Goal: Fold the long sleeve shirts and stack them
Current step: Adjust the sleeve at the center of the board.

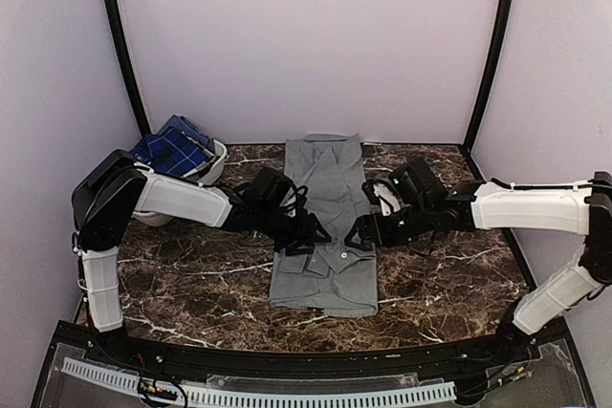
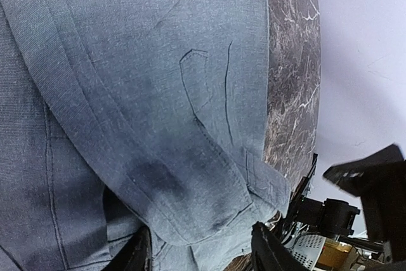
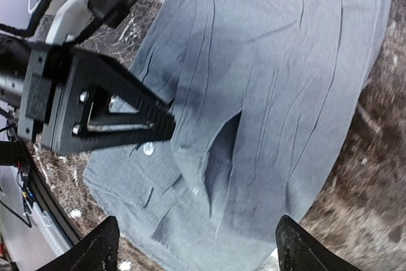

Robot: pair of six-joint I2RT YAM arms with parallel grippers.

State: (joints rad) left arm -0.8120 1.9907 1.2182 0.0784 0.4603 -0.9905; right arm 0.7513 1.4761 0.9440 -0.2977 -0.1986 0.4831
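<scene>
Under your left gripper (image 2: 202,252), parted around a fold, grey shirt (image 1: 330,188) flat on the tabletop (image 1: 191,284), your right gripper (image 3: 196,249) wide just above it, plaid shirt (image 1: 172,150) in a white basket (image 1: 218,161) well left of both.

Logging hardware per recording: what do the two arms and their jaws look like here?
The left arm and right arm match: smooth white shells over the long links, black joints and wrists. The jaws are black and angular, with a triangular cut-out and visible screws. Thin cables trail by the wrists.
</scene>
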